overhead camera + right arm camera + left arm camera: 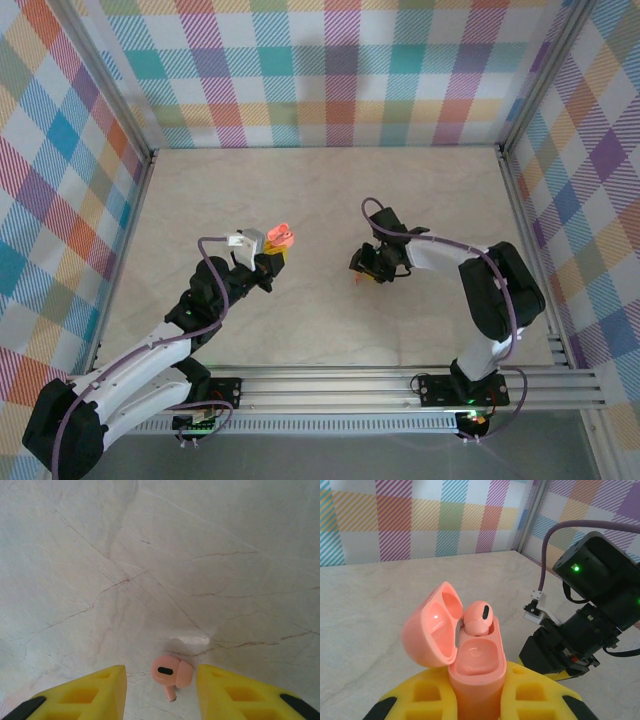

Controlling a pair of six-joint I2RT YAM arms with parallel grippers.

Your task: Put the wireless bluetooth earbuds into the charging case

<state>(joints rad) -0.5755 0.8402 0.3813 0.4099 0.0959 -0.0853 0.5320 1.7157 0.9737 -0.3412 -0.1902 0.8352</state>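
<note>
My left gripper [477,692] clamps the open case [476,655], 1 seated earbud [480,618] inside; my right gripper [161,696] stands apart, straddling 1 loose earbud [171,673].

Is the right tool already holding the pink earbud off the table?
No, the earbud lies on the table between the right tool's spread fingers, untouched.

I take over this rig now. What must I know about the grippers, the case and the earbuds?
The left gripper is shut on the pink charging case, lid open.
The right gripper is open, low over the table, with its fingers on either side of the loose pink earbud, not touching it.
Done: the first pink earbud sits in the case, perhaps not fully down.
Left: grasp the loose earbud and seat it in the empty slot.
</note>
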